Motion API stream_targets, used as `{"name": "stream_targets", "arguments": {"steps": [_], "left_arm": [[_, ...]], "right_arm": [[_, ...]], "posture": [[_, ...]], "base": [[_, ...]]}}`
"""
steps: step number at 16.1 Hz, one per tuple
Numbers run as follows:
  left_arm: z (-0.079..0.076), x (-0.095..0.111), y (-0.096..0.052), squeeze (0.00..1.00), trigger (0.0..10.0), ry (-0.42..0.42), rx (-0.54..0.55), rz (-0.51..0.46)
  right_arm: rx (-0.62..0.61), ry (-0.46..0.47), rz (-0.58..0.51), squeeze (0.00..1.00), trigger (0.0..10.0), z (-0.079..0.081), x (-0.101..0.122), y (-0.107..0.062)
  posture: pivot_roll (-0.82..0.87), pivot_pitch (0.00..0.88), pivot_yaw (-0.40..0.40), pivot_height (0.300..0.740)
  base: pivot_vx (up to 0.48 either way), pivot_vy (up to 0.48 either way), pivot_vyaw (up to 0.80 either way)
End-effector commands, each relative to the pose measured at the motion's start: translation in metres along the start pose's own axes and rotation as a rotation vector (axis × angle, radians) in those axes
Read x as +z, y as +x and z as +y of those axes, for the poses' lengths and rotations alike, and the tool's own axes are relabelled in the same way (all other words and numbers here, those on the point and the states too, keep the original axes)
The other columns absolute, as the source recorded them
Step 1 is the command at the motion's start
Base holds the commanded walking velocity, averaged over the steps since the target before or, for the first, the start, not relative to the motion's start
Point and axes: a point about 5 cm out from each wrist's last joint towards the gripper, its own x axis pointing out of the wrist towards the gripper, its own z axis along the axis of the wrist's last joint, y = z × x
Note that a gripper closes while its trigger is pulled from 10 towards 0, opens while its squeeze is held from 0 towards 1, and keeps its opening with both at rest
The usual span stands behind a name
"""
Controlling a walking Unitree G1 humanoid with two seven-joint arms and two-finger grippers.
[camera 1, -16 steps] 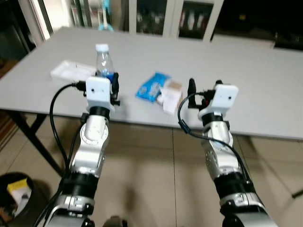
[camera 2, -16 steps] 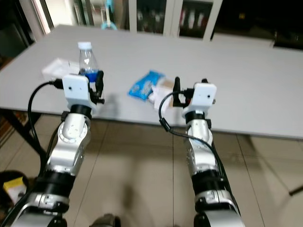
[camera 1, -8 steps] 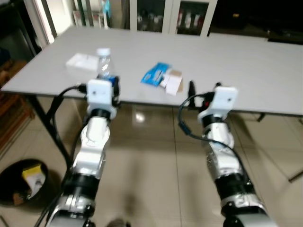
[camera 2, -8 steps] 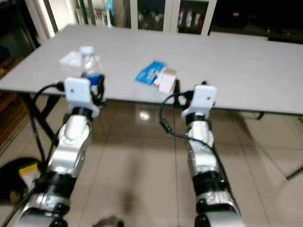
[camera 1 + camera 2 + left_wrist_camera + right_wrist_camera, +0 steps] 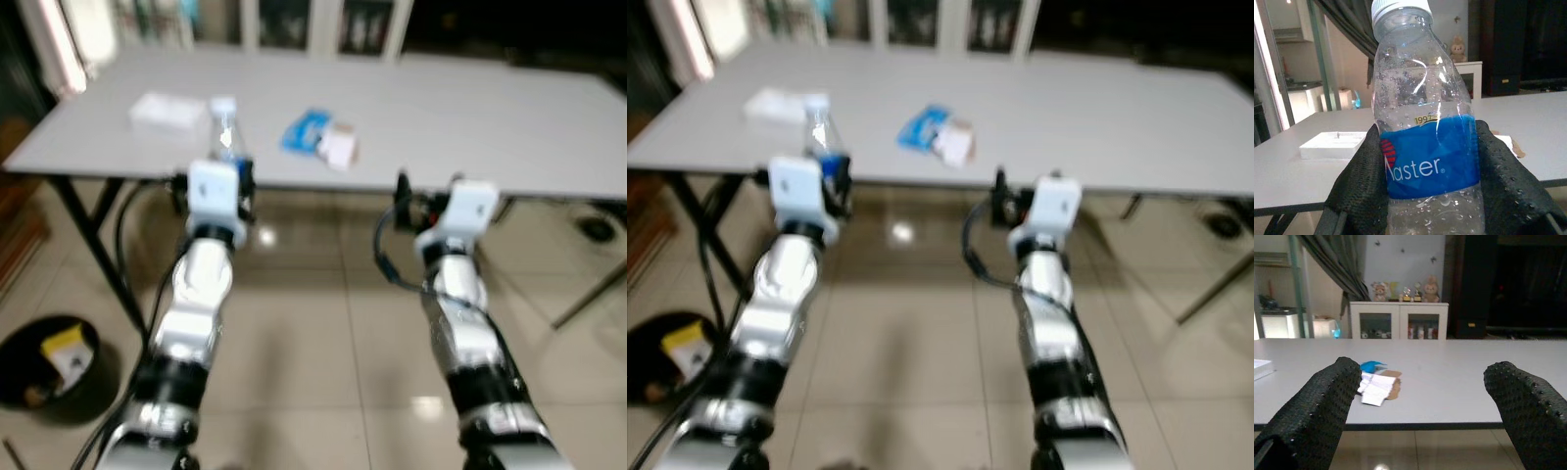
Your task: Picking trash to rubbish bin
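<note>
My left gripper [image 5: 227, 168] is shut on a clear plastic water bottle [image 5: 1426, 132] with a blue label and a white cap, held upright off the table [image 5: 470, 108], in front of its near edge. The bottle [image 5: 223, 125] rises above the wrist block. My right gripper [image 5: 411, 196] stands open with nothing between its fingers [image 5: 1327, 406], level with the table's front edge. A blue wrapper [image 5: 304, 132] and crumpled white and brown paper [image 5: 338, 147] lie on the table. A black rubbish bin [image 5: 49, 367] sits on the floor at the lower left.
A white flat box [image 5: 167, 110] lies on the table's left part. Black table legs [image 5: 93, 235] stand beyond the bin. The tiled floor [image 5: 323, 343] lies ahead; cabinets [image 5: 284, 22] line the far wall.
The camera has backed away from the table, so the table looks farther and more floor shows. The left gripper still holds the bottle, now off the table. The right gripper stays open.
</note>
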Motion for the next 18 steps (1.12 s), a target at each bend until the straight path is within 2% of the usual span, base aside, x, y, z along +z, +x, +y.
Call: {"name": "stream_targets", "arguments": {"steps": [1, 2, 4, 7, 10, 11, 12, 14, 15, 16, 18], "left_arm": [[-0.003, -0.001, 0.001, 0.0, 10.0, -0.016, -0.007, 0.027], [-0.003, -0.003, 0.001, 0.0, 10.0, -0.018, -0.007, 0.04], [0.0, -0.022, -0.002, 0.0, 10.0, -0.025, 0.011, 0.128], [0.007, -0.057, -0.019, 0.0, 10.0, 0.02, -0.01, 0.256], [0.01, -0.095, -0.044, 0.0, 10.0, 0.053, -0.076, 0.429], [0.011, -0.111, -0.058, 0.0, 10.0, 0.082, -0.105, 0.512], [0.013, -0.143, -0.09, 0.0, 10.0, 0.121, -0.15, 0.68], [0.021, -0.178, -0.144, 0.0, 10.0, 0.154, -0.175, 0.915], [0.024, -0.185, -0.161, 0.0, 10.0, 0.136, -0.168, 0.97], [0.024, -0.186, -0.164, 0.0, 10.0, 0.131, -0.167, 0.979], [0.029, -0.196, -0.19, 0.0, 10.0, 0.127, -0.134, 1.088]], "right_arm": [[0.004, -0.001, 0.012, 0.0, 10.0, -0.002, 0.001, 0.002], [0.007, -0.001, 0.018, 0.0, 10.0, -0.002, 0.0, 0.002], [0.01, 0.02, 0.094, 0.0, 10.0, -0.003, -0.013, -0.001], [-0.04, 0.032, 0.223, 0.0, 10.0, -0.017, -0.039, -0.014], [-0.058, 0.038, 0.427, 0.0, 10.0, -0.03, -0.073, -0.036], [-0.036, 0.016, 0.532, 0.0, 10.0, -0.032, -0.089, -0.048], [0.001, -0.023, 0.697, 0.0, 10.0, -0.036, -0.115, -0.074], [-0.059, 0.001, 0.89, 0.0, 10.0, -0.047, -0.141, -0.113], [-0.058, -0.047, 0.967, 0.0, 10.0, -0.051, -0.15, -0.129], [-0.055, -0.059, 0.982, 0.0, 10.0, -0.052, -0.151, -0.133], [-0.052, -0.044, 1.116, 0.0, 10.0, -0.054, -0.165, -0.168]], "posture": [[0.02, 0.047, -0.063, 0.74], [0.02, 0.048, -0.063, 0.74], [0.02, 0.047, -0.063, 0.74], [0.01, 0.051, -0.065, 0.74], [0.01, 0.053, -0.066, 0.74], [0.01, 0.052, -0.067, 0.74], [0.01, 0.052, -0.068, 0.74], [0.0, 0.05, -0.065, 0.74], [0.01, 0.049, -0.068, 0.74], [0.01, 0.049, -0.068, 0.74], [0.03, 0.05, -0.077, 0.74]], "base": [[0.0, 0.0, 0.0], [0.0, 0.0, 0.0], [0.0, 0.0, 0.0], [0.0, 0.0, 0.0], [0.0, 0.0, 0.0], [0.0, 0.0, 0.0], [0.0, 0.0, 0.0], [0.0, 0.0, 0.0], [0.0, 0.0, 0.0], [0.0, 0.0, 0.0], [0.0, 0.0, 0.0]]}}
